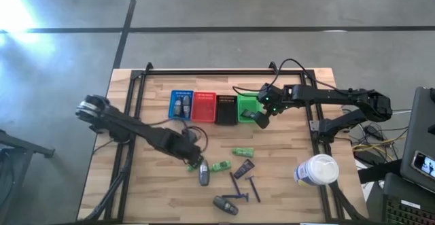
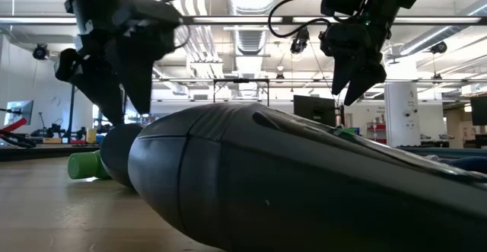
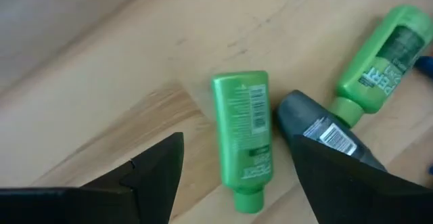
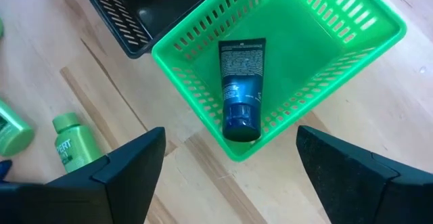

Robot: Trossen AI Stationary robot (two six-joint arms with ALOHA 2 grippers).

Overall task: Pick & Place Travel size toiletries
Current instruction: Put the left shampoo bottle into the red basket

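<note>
My left gripper [image 1: 193, 158] is open low over the table, its fingers either side of a bright green tube [image 3: 242, 136] that lies flat. A grey oval bottle [image 3: 323, 133] lies beside that tube, under one finger's tip, and a second green tube [image 3: 383, 56] lies beyond. My right gripper [image 1: 261, 117] is open and empty above the green basket [image 4: 352, 41], where a dark blue tube [image 4: 241, 88] lies flat. A third green tube [image 1: 242, 152], a black tube [image 1: 245, 166], thin blue razors [image 1: 238, 186] and another grey bottle [image 1: 225, 204] lie on the table.
Blue [image 1: 181, 105], red [image 1: 203, 107] and black [image 1: 225, 109] baskets stand in a row left of the green one; the blue one holds grey bottles. A large white tub [image 1: 317, 170] stands at the near right. Black rails [image 1: 231, 72] frame the table.
</note>
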